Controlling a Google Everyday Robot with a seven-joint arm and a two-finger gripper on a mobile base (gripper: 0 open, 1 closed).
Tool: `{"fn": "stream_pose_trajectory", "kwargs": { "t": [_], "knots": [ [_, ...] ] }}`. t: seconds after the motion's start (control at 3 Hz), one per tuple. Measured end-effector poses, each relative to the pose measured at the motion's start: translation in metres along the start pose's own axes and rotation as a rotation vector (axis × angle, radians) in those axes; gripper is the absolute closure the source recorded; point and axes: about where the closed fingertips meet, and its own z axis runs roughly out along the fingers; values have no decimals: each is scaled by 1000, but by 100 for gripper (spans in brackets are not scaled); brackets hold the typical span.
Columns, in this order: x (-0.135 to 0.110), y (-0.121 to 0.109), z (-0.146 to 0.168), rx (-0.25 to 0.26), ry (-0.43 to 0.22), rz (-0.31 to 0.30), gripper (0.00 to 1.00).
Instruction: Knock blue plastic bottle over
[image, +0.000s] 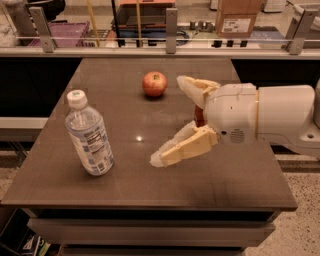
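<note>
The blue plastic bottle (89, 133) stands upright near the front left of the dark table (125, 175). It is clear, with a white cap and a pale printed label. My gripper (169, 120) reaches in from the right on a white arm, its two cream fingers spread wide open and empty. The lower fingertip (159, 158) is about a hand's width to the right of the bottle and does not touch it. A sliver of a red can (199, 116) shows between the fingers, mostly hidden behind the gripper.
A red apple (154, 83) sits at the table's middle back, left of the upper finger. Behind the table runs a railing with posts (171, 30) and shelving with a cardboard box (235, 18). The floor drops away at the table's front and sides.
</note>
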Motion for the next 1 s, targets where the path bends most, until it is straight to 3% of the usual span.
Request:
{"fn": "stream_pose_trajectory", "kwargs": {
  "t": [0.33,0.67,1.0],
  "knots": [
    [20,10,35,-77,-23,63,0],
    [27,18,55,-108,-47,90,0],
    [25,31,69,-85,-72,86,0]
  ]
}}
